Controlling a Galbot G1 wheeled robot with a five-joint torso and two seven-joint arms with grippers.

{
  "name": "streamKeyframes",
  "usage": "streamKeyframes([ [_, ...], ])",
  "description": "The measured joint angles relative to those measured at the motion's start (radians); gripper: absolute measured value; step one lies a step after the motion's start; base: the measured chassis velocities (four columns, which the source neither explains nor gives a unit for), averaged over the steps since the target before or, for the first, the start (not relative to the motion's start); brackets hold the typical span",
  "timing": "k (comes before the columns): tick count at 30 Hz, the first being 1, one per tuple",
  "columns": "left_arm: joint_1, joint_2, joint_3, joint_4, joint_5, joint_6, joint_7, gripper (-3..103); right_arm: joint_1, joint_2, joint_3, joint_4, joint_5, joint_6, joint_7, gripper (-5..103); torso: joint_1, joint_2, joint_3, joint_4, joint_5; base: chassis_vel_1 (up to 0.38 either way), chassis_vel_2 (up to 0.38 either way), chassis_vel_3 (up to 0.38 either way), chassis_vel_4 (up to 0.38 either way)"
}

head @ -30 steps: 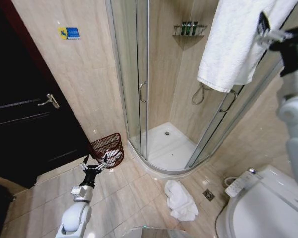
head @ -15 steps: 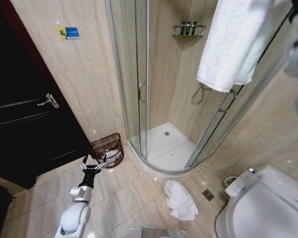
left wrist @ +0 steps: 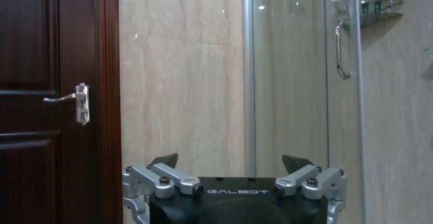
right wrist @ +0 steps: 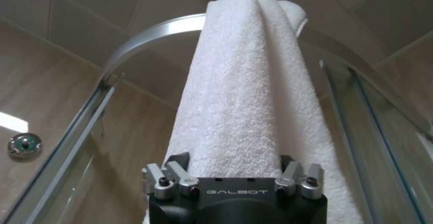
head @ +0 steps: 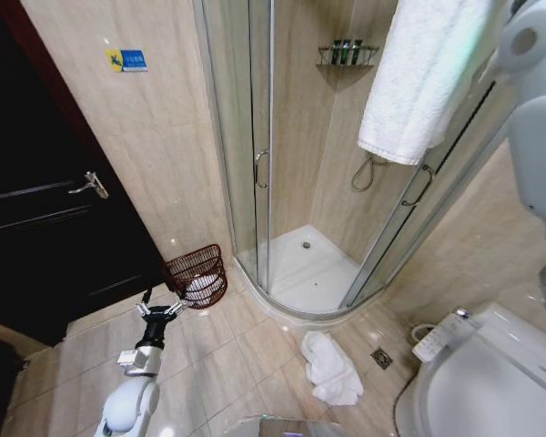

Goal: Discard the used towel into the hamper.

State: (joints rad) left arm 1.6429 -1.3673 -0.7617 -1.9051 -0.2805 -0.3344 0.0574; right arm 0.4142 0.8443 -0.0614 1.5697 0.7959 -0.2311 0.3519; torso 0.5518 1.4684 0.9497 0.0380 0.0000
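1. My right hand (right wrist: 232,169) is raised high at the top rail of the shower enclosure, its two fingers spread to either side of the hanging white terry towel (right wrist: 237,102). The towel lies between them, but I cannot tell whether the fingers press on it or merely flank it.
2. In the head view that white towel (head: 419,82) drapes over the curved metal rail of the glass shower cabin (head: 282,164), hanging down in front of the sliding door, with my right arm beside it at the picture's right edge.
3. My left hand (head: 157,310) is held low over the beige floor tiles (head: 227,364), fingers wide apart and holding nothing. In the left wrist view its fingers (left wrist: 166,160) point toward the beige wall between the dark wooden door (left wrist: 47,107) and the shower glass.
4. The small round red-brown wire hamper (head: 197,273) stands on the floor against the wall, just beside the shower's curved base and near my left hand, but apart from it. Something white lies inside the hamper.
5. A second crumpled white towel (head: 331,368) lies on the floor tiles in front of the shower, between the hamper and the white toilet (head: 491,382), well apart from both of my hands.
6. A small wire shelf with bottles (head: 348,53) sits in the shower's far corner.
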Motion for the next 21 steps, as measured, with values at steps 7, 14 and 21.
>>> streamKeyframes([
  [7, -0.008, 0.001, 0.005, 0.017, 0.001, -0.032, -0.011, 100, 0.015, -0.011, -0.003, -0.014, 0.005, 0.0, -0.004, 52, 0.0, 0.0, 0.0, -0.0002, 0.0001, 0.0, 0.0, 0.0, 0.0],
  [14, -0.03, 0.003, 0.007, 0.024, 0.0, -0.054, -0.034, 100, 0.024, -0.005, -0.006, -0.026, 0.009, -0.001, -0.011, 30, 0.0, 0.0, 0.0, -0.0001, -0.0001, 0.0, 0.0, 0.0, 0.0],
  [21, -0.024, 0.004, 0.009, 0.026, -0.001, -0.064, -0.035, 100, 0.013, -0.01, -0.002, -0.018, 0.015, -0.003, -0.012, 6, 0.0, 0.0, 0.0, 0.0, -0.0001, 0.0, 0.0, 0.0, 0.0],
])
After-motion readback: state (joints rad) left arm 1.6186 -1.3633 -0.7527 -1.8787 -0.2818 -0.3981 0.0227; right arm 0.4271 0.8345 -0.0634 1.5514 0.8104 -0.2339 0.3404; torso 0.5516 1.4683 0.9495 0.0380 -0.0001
